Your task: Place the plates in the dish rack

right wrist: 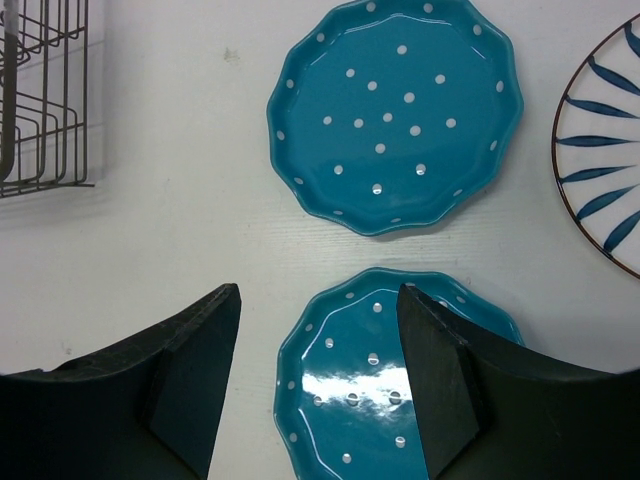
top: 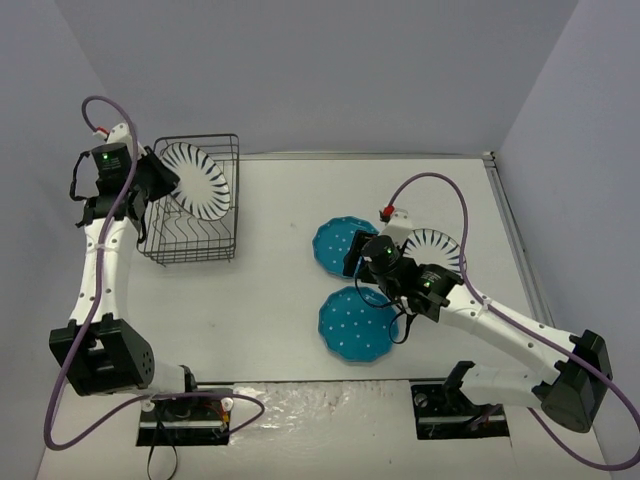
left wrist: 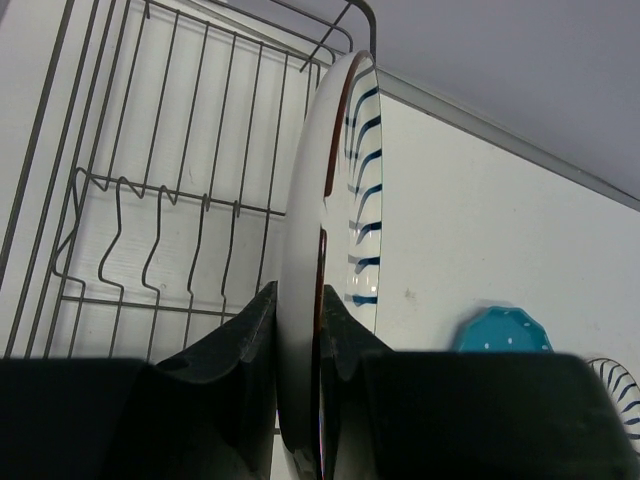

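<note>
Plates are split between rack and table. One striped plate (top: 197, 180) stands on edge in our left gripper (top: 168, 186), whose fingers (left wrist: 240, 340) press together on both faces at the rim. It sits tilted within the outline of the rack (top: 190, 257), close to the right wall. We cannot tell whether its lower edge touches the wires. Left of it the prongs (left wrist: 160, 235) stand with open slots.

Our right gripper (right wrist: 318, 292) hangs spread and holds nothing, above the two teal plates. The rim of the near teal plate (right wrist: 390, 390) shows between its fingers. The far teal plate (right wrist: 395, 115) lies flat just beyond it, with a thin gap between them. The second striped plate (right wrist: 605, 150) lies flat just right of the far teal one. Bare table (top: 270, 290) runs between the rack and the teal plates.
</note>
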`<state>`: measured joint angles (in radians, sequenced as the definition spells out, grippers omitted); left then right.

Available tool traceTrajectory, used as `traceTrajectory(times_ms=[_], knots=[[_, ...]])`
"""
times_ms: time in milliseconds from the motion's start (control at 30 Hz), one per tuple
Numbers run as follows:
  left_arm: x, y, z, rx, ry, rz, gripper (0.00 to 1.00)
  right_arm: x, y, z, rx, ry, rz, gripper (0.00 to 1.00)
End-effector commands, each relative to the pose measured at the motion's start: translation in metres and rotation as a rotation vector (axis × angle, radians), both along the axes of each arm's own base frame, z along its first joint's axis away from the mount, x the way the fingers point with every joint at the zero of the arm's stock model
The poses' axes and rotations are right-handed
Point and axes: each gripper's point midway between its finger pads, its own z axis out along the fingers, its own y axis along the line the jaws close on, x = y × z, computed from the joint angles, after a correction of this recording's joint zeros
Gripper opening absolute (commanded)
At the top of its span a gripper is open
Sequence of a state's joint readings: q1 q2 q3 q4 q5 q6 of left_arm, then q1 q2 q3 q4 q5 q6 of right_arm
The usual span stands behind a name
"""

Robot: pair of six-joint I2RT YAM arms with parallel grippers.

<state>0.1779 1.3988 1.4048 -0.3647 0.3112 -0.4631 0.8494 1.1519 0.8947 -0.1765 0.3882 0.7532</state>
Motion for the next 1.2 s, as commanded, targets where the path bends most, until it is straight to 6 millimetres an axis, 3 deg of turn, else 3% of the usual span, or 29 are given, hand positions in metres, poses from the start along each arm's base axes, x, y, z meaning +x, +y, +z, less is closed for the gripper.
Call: traceTrajectory(times_ms=[0, 200, 700, 1167], knots=[[0.008, 0.027, 0.102, 0.077, -0.313, 0.024, 0.00, 0.009, -0.001, 0.005, 0.022, -0.042, -0.025, 0.60], [0.008, 0.060, 0.097, 0.092, -0.317, 0.095, 0.00, 0.010, 0.003, 0.003, 0.032, -0.037, -0.011, 0.61], [0.023, 0.106, 0.081, 0.191, -0.341, 0.174, 0.00, 0.020, 0.025, -0.007, 0.000, -0.006, 0.065, 0.60], [0.033, 0.120, 0.058, 0.257, -0.362, 0.201, 0.00, 0.023, 0.033, -0.017, -0.009, 0.019, 0.094, 0.60]])
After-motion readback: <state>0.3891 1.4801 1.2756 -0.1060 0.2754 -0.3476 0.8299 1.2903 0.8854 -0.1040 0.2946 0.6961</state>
